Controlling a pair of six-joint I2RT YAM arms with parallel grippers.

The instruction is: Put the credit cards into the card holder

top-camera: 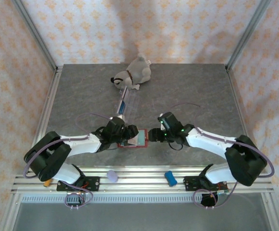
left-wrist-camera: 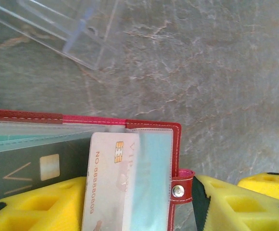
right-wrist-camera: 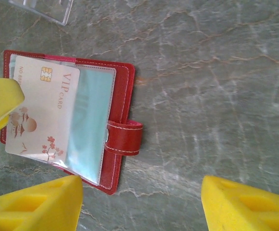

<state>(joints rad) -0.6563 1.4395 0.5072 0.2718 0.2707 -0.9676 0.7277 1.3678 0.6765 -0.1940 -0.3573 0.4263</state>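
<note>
**Left claw** (left-wrist-camera: 140, 192): The yellow padded fingers stand well apart, about half open, and grip nothing. In the left wrist view the 7 o'clock finger (left-wrist-camera: 33, 207) overlaps the near edge of the cards. Whether it presses on them cannot be told. The 5 o'clock finger sits just beside the snap tab, over the grey stone-patterned tabletop (left-wrist-camera: 226, 72).

**Right claw** (right-wrist-camera: 140, 187): This one is also parted wide and empty. Its 7 o'clock finger lies just beside the holder's lower corner, and its 5 o'clock finger is well clear over bare tabletop.

**Task item:**
- The red, square, leather-like folding card holder (right-wrist-camera: 124, 91) lies open and flat on the tabletop. Its clear inner sleeves show pale blue-green.
- In the right wrist view its tab projects at 3 o'clock. The silver snap (left-wrist-camera: 178, 191) shows in the left wrist view.
- A pale grey-white plastic credit card (right-wrist-camera: 43, 110) rests on the open sleeves, slightly tilted. It is printed "VIP CARD" and carries a gold chip and a red blossom design. Whether it is seated in a pocket cannot be told.
- A dark green credit card (left-wrist-camera: 24, 168) lies under a sleeve at 9 o'clock of the pale card.

**Position:** In the top view the holder sits toward 6 o'clock on the tabletop, between the two claws. The left claw is over its 9 o'clock side and the right claw is just beside its 3 o'clock edge. A clear plastic case (left-wrist-camera: 67, 33) lies apart at the holder's 11 o'clock.
</note>
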